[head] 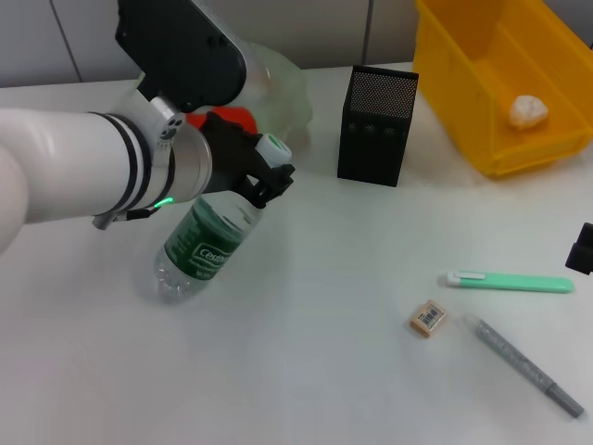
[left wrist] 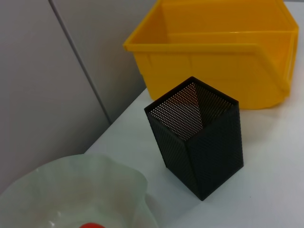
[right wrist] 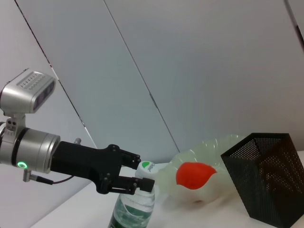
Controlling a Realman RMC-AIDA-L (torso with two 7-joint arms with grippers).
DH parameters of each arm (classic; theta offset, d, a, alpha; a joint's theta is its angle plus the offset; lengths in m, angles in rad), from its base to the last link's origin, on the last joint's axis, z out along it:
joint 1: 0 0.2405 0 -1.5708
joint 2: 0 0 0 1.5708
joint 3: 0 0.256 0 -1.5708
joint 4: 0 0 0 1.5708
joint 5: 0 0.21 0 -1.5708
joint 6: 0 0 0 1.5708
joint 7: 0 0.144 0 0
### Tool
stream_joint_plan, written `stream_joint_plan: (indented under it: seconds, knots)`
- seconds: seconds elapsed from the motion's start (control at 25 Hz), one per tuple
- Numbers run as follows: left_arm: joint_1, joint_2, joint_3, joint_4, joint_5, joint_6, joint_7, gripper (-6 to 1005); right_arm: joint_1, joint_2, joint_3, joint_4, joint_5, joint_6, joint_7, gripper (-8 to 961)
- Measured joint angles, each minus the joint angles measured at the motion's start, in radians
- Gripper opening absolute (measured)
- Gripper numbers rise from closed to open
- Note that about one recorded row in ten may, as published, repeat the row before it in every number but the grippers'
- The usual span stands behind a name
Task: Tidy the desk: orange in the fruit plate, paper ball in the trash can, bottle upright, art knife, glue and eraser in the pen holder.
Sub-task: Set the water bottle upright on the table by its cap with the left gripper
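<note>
Bottle (head: 206, 243) tilted, neck in left gripper (head: 266, 173)

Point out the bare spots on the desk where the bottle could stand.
Bare desk lies between the bottle and the eraser, and in front of the pen holder. The right side is crowded by the art knife and glue. The left end effector holds the bottle's neck.

Lab bench: white table (head: 306, 306), grey panel walls (right wrist: 199, 71).

Open table (head: 324, 306) is being left free in the middle; passage is being narrowed by pen holder (head: 375, 125), yellow bin (head: 482, 93) and tilted bottle (head: 208, 241).
</note>
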Motion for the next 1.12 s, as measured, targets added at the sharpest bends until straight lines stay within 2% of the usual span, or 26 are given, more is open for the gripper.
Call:
stream_joint_plan:
  seconds: [0.2,0.36,1.12]
  knots:
    - [0.006,0.000,-0.004,0.013,0.000,0.002,0.000,445,0.002,-0.001,0.000,0.000,0.000,0.000,0.001,527]
    - [0.041,0.001,-0.031,0.064,0.002,0.003,0.000,444,0.002,-0.002,0.000,0.000,0.001,0.000,0.001,527]
    - [0.149,0.002,-0.073,0.156,0.002,-0.013,0.000,445,0.009,-0.002,0.000,0.000,0.003,0.002,0.001,526]
